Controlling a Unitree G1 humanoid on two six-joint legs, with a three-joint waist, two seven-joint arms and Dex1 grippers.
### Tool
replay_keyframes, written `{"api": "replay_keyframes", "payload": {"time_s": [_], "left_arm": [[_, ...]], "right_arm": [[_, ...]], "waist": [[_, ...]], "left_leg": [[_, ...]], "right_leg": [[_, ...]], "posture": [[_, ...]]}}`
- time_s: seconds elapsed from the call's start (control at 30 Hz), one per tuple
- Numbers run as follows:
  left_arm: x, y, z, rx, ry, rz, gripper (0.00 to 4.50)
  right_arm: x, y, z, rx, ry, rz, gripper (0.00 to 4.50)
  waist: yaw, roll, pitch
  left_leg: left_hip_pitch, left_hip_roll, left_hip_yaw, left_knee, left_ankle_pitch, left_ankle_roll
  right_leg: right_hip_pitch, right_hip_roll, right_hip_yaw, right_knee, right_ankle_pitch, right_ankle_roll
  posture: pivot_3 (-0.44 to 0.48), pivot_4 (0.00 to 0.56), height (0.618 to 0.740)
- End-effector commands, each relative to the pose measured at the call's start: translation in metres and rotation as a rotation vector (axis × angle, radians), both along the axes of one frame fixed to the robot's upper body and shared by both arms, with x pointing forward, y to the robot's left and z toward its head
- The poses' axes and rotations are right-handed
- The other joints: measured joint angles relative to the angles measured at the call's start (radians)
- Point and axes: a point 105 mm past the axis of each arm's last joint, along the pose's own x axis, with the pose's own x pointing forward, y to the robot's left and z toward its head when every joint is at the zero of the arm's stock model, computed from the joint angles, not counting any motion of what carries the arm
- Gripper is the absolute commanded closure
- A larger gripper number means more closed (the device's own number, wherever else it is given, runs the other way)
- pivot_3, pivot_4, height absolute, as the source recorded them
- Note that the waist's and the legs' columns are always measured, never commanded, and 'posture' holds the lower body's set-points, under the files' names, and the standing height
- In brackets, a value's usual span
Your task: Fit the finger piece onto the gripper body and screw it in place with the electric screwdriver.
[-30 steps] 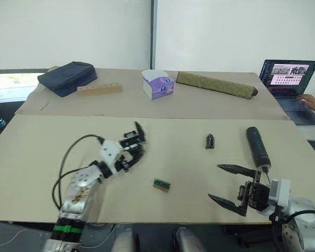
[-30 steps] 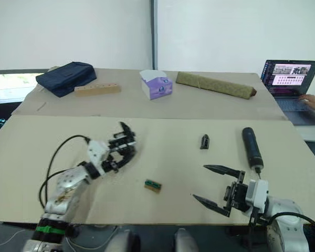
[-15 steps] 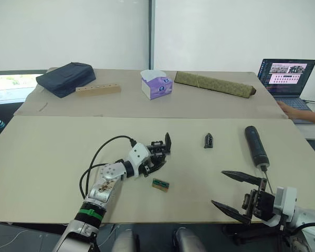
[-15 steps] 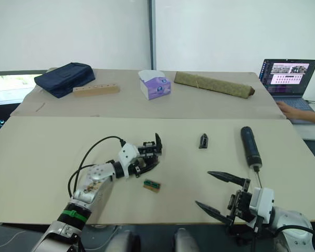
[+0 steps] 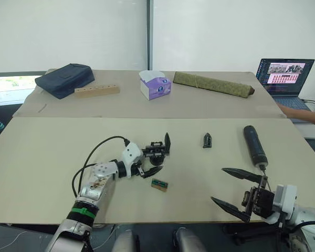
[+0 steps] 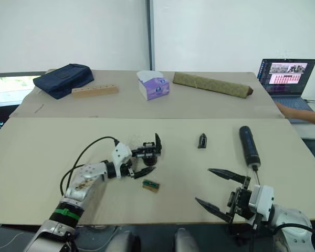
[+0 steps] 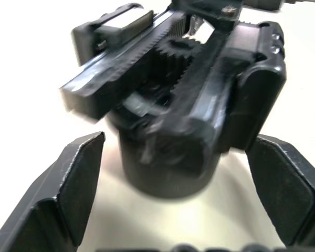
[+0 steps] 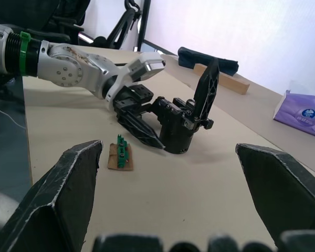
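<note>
Left gripper (image 5: 153,162) wide open around the gripper body (image 5: 158,152), near table centre; fingers either side of its round base, contact unclear, nothing clamped. Body stands upright on its base, prong pointing up. In the left wrist view the body (image 7: 173,131) sits between the two fingers (image 7: 68,194) with gaps on both sides.

Green block (image 5: 159,184) lies at 5 o'clock from the body, just beside the lower left finger tip.

Finger piece (image 5: 207,140) lies on the table at 2 o'clock from the body, apart from it.

Screwdriver (image 5: 253,146) lies flat at 3 o'clock from the finger piece, bit toward the near edge.

Right gripper (image 5: 236,190) spread wide, empty, at the near edge, at 6 o'clock from the screwdriver, upper finger base close to the bit.
</note>
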Motion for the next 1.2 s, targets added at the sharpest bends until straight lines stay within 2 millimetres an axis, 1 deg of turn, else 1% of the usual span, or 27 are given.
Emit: {"api": "replay_keyframes", "payload": {"time_s": [0.03,0.1,0.2,0.33,0.43,0.6,0.67,0.7,0.73,0.77,0.8,0.83,1.0,1.13,1.2], "left_arm": [[-0.002,0.012,-0.003,0.025,0.033,-0.073,0.02],[0.002,0.018,-0.004,0.038,0.041,-0.085,0.02],[0.012,0.019,-0.003,0.023,0.050,-0.090,0.02],[0.017,0.005,-0.001,0.003,0.051,-0.190,0.02],[0.020,-0.007,-0.003,0.036,0.039,-0.243,0.02],[0.021,-0.021,0.000,0.025,0.003,-0.301,0.02],[0.021,-0.023,-0.001,0.023,-0.002,-0.311,0.02],[0.021,-0.023,-0.002,0.023,0.000,-0.307,0.55],[0.020,-0.024,-0.002,0.012,-0.004,-0.314,0.88],[0.018,-0.025,-0.002,0.001,0.001,-0.320,1.34],[0.019,-0.025,-0.002,-0.004,-0.006,-0.310,1.88],[0.018,-0.025,-0.001,-0.020,-0.002,-0.305,2.22],[0.015,-0.016,0.004,-0.068,0.026,-0.206,2.20],[0.011,-0.002,0.016,-0.038,-0.075,-0.011,2.20],[0.005,0.000,0.016,-0.043,-0.059,0.054,2.20]], "right_arm": [[0.000,-0.001,0.006,-0.008,-0.034,0.006,0.00],[0.000,-0.001,0.006,-0.009,-0.033,0.008,0.00],[0.000,0.000,0.005,-0.008,-0.031,0.011,0.00],[0.001,0.001,0.005,-0.007,-0.031,0.013,0.00],[0.001,0.000,0.004,-0.005,-0.030,-0.002,0.00],[-0.005,0.001,0.001,-0.010,-0.018,-0.015,0.00],[-0.007,0.001,0.000,-0.011,-0.014,-0.024,0.00],[-0.008,0.001,0.000,-0.010,-0.013,-0.027,0.00],[-0.008,0.002,-0.001,-0.010,-0.012,-0.031,0.00],[-0.009,0.002,-0.001,-0.010,-0.009,-0.034,0.00],[-0.010,0.002,-0.002,-0.010,-0.006,-0.036,0.00],[-0.011,0.003,-0.002,-0.009,-0.001,-0.037,0.00],[-0.013,0.003,-0.004,-0.011,0.008,-0.038,0.00],[-0.013,0.002,-0.006,-0.013,0.017,-0.035,0.00],[-0.012,0.001,-0.006,-0.012,0.019,-0.034,0.00]], "waist": [[0.002,0.000,0.000],[0.003,0.001,0.000],[0.003,0.001,0.000],[0.006,0.001,-0.001],[0.014,0.001,-0.001],[0.027,0.001,-0.001],[0.027,0.001,-0.001],[0.027,0.001,-0.001],[0.027,0.001,-0.001],[0.027,0.001,-0.001],[0.026,0.001,-0.001],[0.026,0.001,-0.001],[0.023,0.002,-0.001],[0.008,0.003,-0.002],[0.003,0.003,-0.002]], "left_leg": [[0.000,0.000,0.000,0.000,0.000,0.000],[0.000,0.000,0.000,0.000,0.000,0.000],[0.000,0.000,0.000,0.000,0.000,0.000],[0.001,-0.001,0.000,0.000,0.000,0.000],[0.000,-0.001,0.000,0.001,0.000,0.000],[-0.002,-0.002,-0.001,0.002,0.000,0.000],[-0.003,-0.002,-0.001,0.003,0.000,0.000],[-0.003,-0.002,-0.001,0.003,0.000,0.000],[-0.003,-0.002,-0.001,0.003,0.000,0.000],[-0.003,-0.002,-0.001,0.003,0.000,0.000],[-0.003,-0.002,-0.001,0.003,0.000,0.000],[-0.003,-0.002,-0.001,0.003,0.000,0.000],[-0.003,-0.002,-0.002,0.003,0.000,0.000],[-0.003,0.000,-0.002,0.003,0.000,0.000],[-0.002,0.000,-0.002,0.003,0.000,0.000]], "right_leg": [[0.000,0.000,0.000,0.000,0.000,0.000],[0.001,0.000,0.000,0.000,0.000,0.000],[0.001,0.000,0.000,0.000,0.000,0.000],[0.001,0.000,0.000,0.000,0.000,0.000],[0.002,0.000,0.000,0.000,0.000,0.000],[0.001,-0.001,0.000,-0.001,0.000,0.001],[0.001,-0.001,0.000,-0.001,0.000,0.001],[0.001,-0.001,0.000,-0.001,0.000,0.001],[0.001,-0.001,0.000,-0.001,0.000,0.001],[0.001,-0.001,0.000,-0.001,0.000,0.001],[0.001,-0.001,0.000,-0.001,0.000,0.001],[0.001,-0.001,0.000,-0.001,0.000,0.001],[0.001,-0.001,0.000,-0.001,0.000,0.001],[0.000,0.000,0.000,0.000,0.000,0.001],[0.000,0.000,0.000,0.001,0.000,0.001]], "posture": [[0.000,0.150,0.740],[0.000,0.150,0.740],[0.000,0.150,0.740],[0.000,0.150,0.740],[0.000,0.150,0.740],[0.000,0.150,0.740],[0.000,0.150,0.740],[0.000,0.150,0.740],[0.000,0.150,0.740],[0.000,0.150,0.740],[0.000,0.150,0.740],[0.000,0.150,0.740],[0.000,0.150,0.740],[0.000,0.150,0.740],[0.000,0.150,0.740]]}}
